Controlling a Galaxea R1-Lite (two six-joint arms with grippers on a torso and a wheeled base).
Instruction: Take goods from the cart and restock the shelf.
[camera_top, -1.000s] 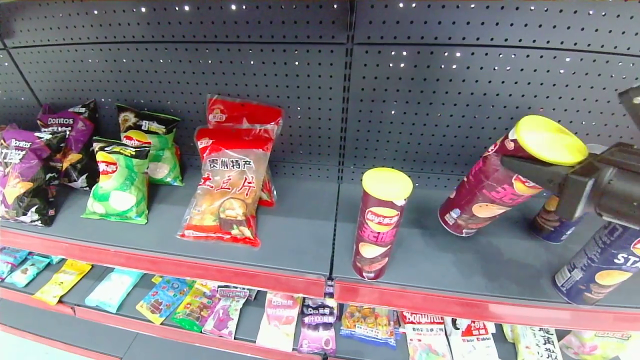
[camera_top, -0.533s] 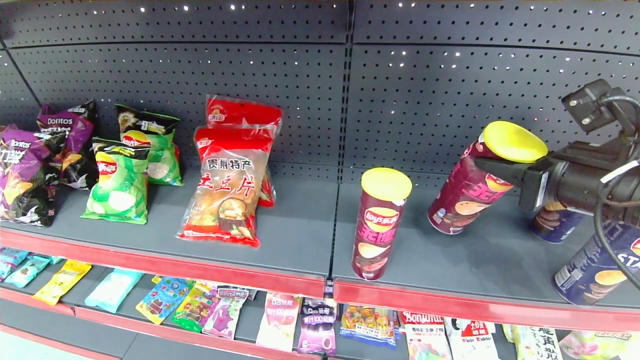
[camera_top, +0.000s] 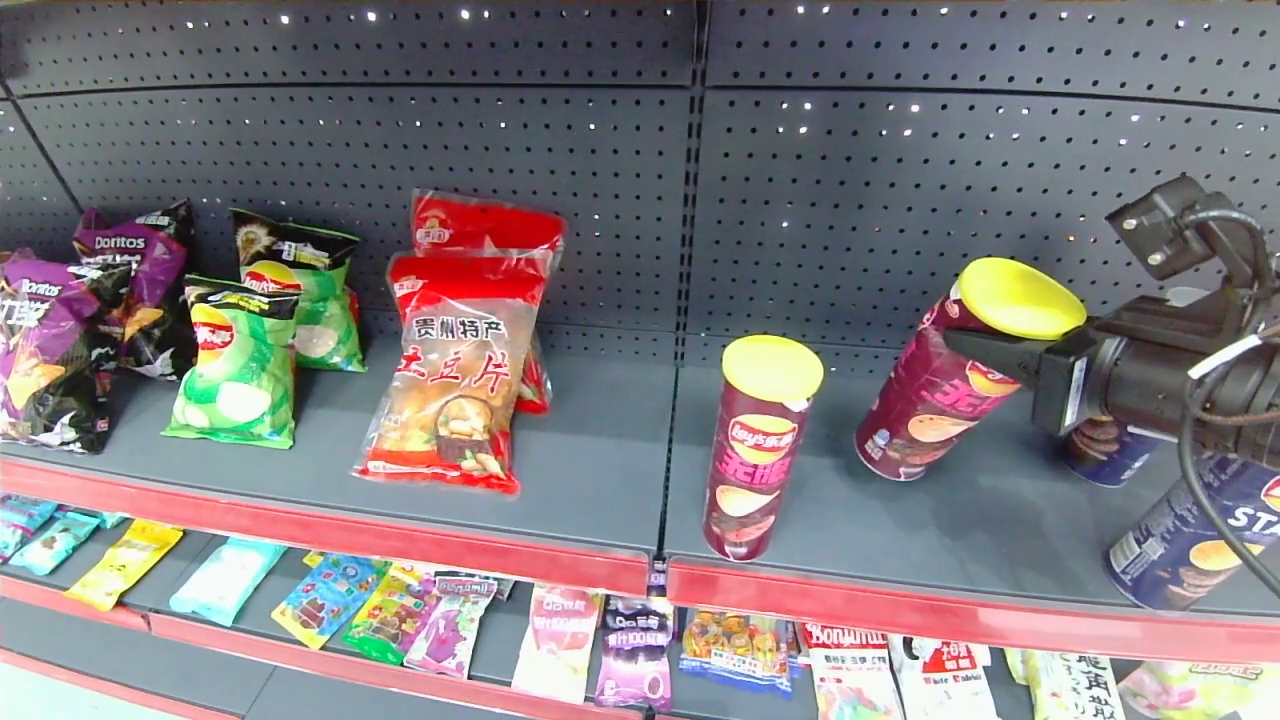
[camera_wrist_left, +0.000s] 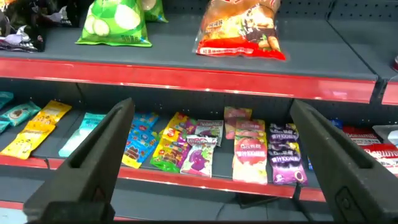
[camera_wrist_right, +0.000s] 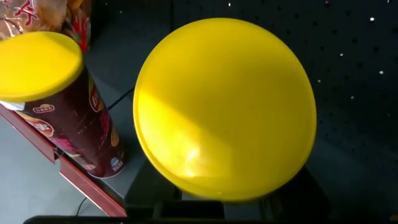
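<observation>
**Head view.** You are watching the right gripper clamping the maroon chip can just under its lid. The can is leaning, top toward the arm, over the upper shelf. It is sitting behind and to the right of the standing can, with two blue cans farther right. Over the last second the held can has been travelling left and sinking toward the board. That suggests the placement is entering its final stretch, with righting and release probably still outstanding. Whether its base is touching the board you cannot tell.

**Left wrist view.** You are seeing what the head camera is not giving you: the left gripper hanging with its jaws spread wide and nothing between them. It is facing the candy packets on the lower tier, well apart from the work.

**Right wrist view.** You are looking straight down on the yellow lid. Here the standing can is showing beside it, apart and not touching — a gap the head camera is foreshortening. The lid is hiding the grip, so the head camera is your evidence for that.
</observation>
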